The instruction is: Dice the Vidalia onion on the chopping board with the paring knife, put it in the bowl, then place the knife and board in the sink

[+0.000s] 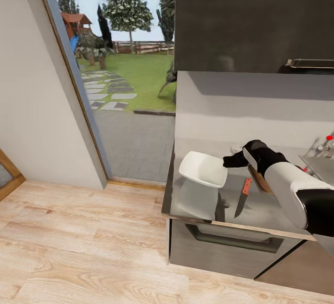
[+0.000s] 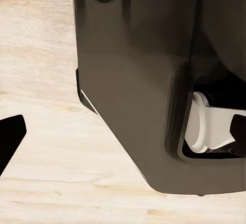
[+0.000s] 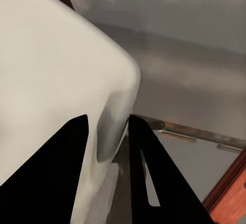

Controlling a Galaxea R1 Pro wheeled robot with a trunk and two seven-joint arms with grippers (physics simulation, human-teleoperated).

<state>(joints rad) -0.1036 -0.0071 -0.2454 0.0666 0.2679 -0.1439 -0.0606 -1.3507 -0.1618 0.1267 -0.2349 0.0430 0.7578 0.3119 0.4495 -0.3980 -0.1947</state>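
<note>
On the countertop (image 1: pixel 273 216), right gripper (image 1: pixel 230 160) clamping the bowl (image 1: pixel 202 168) rim, paring knife (image 1: pixel 243 197) beside, left gripper's state unclear.

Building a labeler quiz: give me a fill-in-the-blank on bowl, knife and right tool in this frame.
1. The right tool grips the rim of the white ____.
2. The bowl is tilted and lifted above the ____.
3. The paring knife has an orange-red handle and lies on the countertop, between the bowl and the chopping ____.

Missing words: bowl; countertop; board
</note>
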